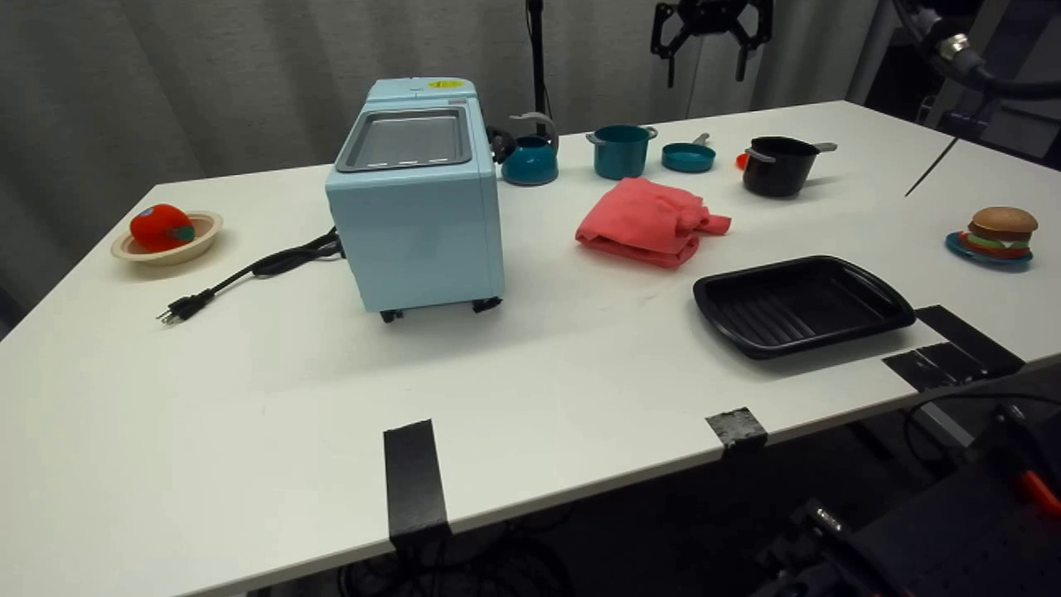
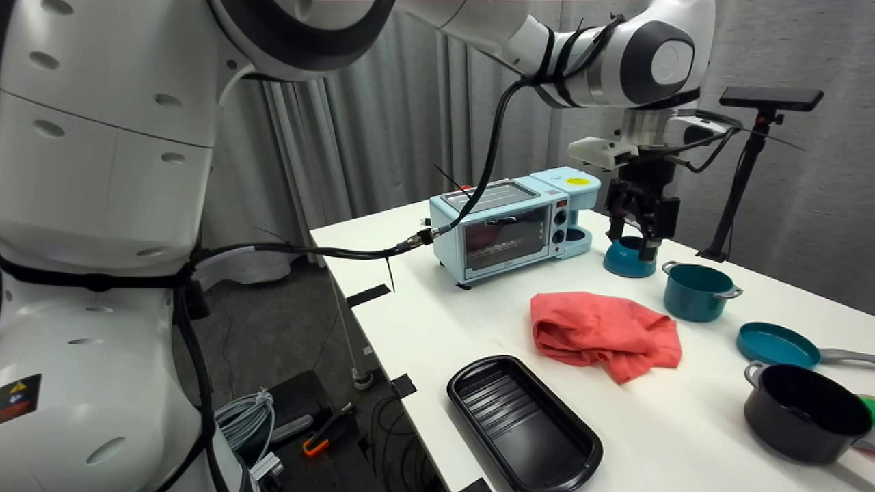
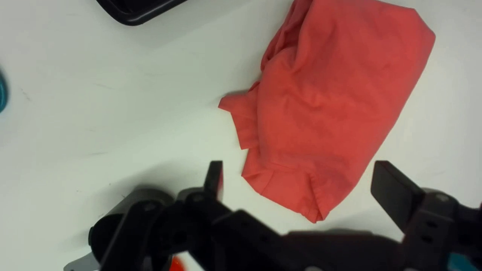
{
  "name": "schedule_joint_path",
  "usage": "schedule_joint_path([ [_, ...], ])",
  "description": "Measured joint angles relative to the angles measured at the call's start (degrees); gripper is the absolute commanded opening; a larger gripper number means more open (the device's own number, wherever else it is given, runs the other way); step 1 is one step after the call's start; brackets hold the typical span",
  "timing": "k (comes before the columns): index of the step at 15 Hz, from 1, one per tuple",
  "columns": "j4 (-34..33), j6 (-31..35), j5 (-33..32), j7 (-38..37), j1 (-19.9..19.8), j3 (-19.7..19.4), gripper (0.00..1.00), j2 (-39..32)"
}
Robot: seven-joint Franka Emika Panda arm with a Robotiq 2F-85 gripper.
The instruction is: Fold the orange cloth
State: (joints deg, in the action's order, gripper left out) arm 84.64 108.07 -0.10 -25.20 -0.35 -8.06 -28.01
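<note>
The claw (image 1: 705, 75) is hanging above the table (image 1: 249, 398), its jaws standing wide apart. In an exterior view, the wrinkled orange cloth (image 1: 642, 217) is lying right of the toaster oven (image 1: 423, 240), the black grill pan (image 1: 829, 298) sitting at its near right. At left, a beige bowl (image 1: 166, 259) is holding a rounded red item (image 1: 157, 228); at right, a teal plate (image 1: 961, 248) is carrying a hamburger (image 1: 1003, 228).

The arm (image 2: 150, 198) was mostly wht., w/ oval recesses (image 2: 44, 60) & dk. grey trim (image 2: 307, 49). Its gripper (image 1: 705, 80) was blk., w/ angular linkages (image 1: 666, 31) & 2 slim fingertips (image 1: 670, 73). Just above the gripper sat a silver collar (image 2: 642, 128) & an off-wht. blocky piece (image 2: 601, 152); higher over it, a dk. grey panel (image 2: 637, 65) framed a lt. grey disc (image 2: 673, 63). Well apart from the gripper ran a blk. cable (image 2: 494, 147) w/ a metal connector (image 2: 414, 240), plus blk. straps (image 2: 102, 281) & a blk./red label (image 2: 19, 396) w/ yellow triangle (image 2: 17, 387).
</note>
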Motion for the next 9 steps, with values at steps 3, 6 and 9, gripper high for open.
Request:
schedule_joint_path([
  [3, 0.82, 0.59, -0.31, -0.01, 0.37, 0.09, 1.0, 1.51],
  [6, 3.0, 1.99, -0.69, -0.1, 0.96, 0.1, 1.0, 3.94],
  [9, 4.22, 2.64, -0.7, -0.28, 1.14, 0.15, 1.0, 5.37],
])
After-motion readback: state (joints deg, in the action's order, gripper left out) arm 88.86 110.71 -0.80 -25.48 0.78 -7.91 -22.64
